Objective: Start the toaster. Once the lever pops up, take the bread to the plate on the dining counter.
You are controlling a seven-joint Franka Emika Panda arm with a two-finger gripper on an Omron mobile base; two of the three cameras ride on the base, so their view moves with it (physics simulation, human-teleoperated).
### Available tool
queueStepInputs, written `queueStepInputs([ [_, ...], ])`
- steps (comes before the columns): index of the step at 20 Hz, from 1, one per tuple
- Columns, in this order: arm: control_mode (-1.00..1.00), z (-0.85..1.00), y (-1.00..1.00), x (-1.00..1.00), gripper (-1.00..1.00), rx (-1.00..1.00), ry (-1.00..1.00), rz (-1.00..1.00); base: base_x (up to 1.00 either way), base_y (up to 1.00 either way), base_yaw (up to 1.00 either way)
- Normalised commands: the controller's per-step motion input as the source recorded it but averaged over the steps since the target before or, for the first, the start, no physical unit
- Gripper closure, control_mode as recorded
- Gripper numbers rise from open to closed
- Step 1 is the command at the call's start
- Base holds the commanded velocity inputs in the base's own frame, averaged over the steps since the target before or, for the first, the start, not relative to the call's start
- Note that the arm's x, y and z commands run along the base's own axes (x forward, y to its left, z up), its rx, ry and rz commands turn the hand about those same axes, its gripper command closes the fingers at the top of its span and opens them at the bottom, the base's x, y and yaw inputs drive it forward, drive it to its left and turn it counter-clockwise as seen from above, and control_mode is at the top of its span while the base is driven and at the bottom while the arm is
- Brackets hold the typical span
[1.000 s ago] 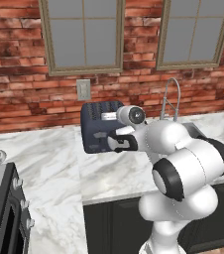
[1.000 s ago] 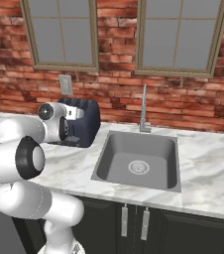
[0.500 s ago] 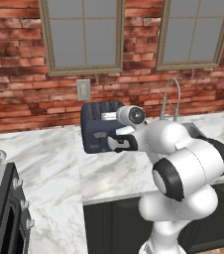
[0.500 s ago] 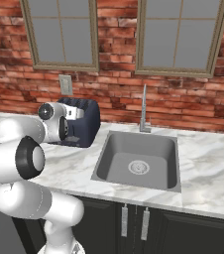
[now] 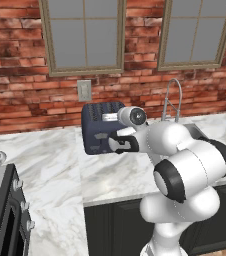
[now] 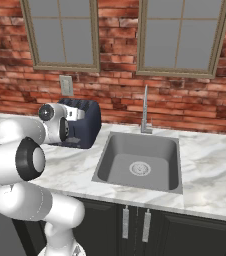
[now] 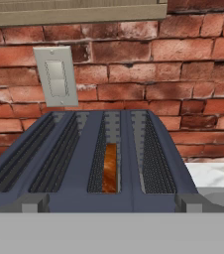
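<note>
The dark navy toaster (image 5: 99, 129) stands on the marble worktop against the brick wall, left of the sink. My gripper (image 5: 117, 145) is open and right at the toaster's front face, aimed at it with nothing between its fingers. In the hand view I look down over the toaster (image 7: 84, 198) and its four slots. The bread (image 7: 110, 173), a brown slice, sits low in the third slot from the left. From the right base view the toaster (image 6: 85, 125) is partly behind my hand. The plate and the dining counter are out of view.
A steel sink (image 6: 140, 162) with a tall faucet (image 6: 145, 107) lies right of the toaster. A wall outlet (image 7: 57, 77) is on the bricks behind it. A stove (image 5: 0, 215) borders the worktop at the far left.
</note>
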Motion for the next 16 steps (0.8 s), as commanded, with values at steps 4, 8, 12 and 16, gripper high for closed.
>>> queueStepInputs([
  [4, -1.0, 0.0, 0.0, 0.0, -1.0, 0.0, 0.0, 0.0, 0.0, 0.0, 0.0],
  [8, -1.0, 0.0, 0.0, 0.0, -1.0, 0.0, 0.0, 0.0, 0.0, 0.0, 0.0],
  [12, -1.0, 0.0, 0.0, 0.0, -1.0, 0.0, 0.0, 0.0, 0.0, 0.0, 0.0],
  [16, -1.0, 0.0, 0.0, 0.0, -1.0, 0.0, 0.0, 0.0, 0.0, 0.0, 0.0],
])
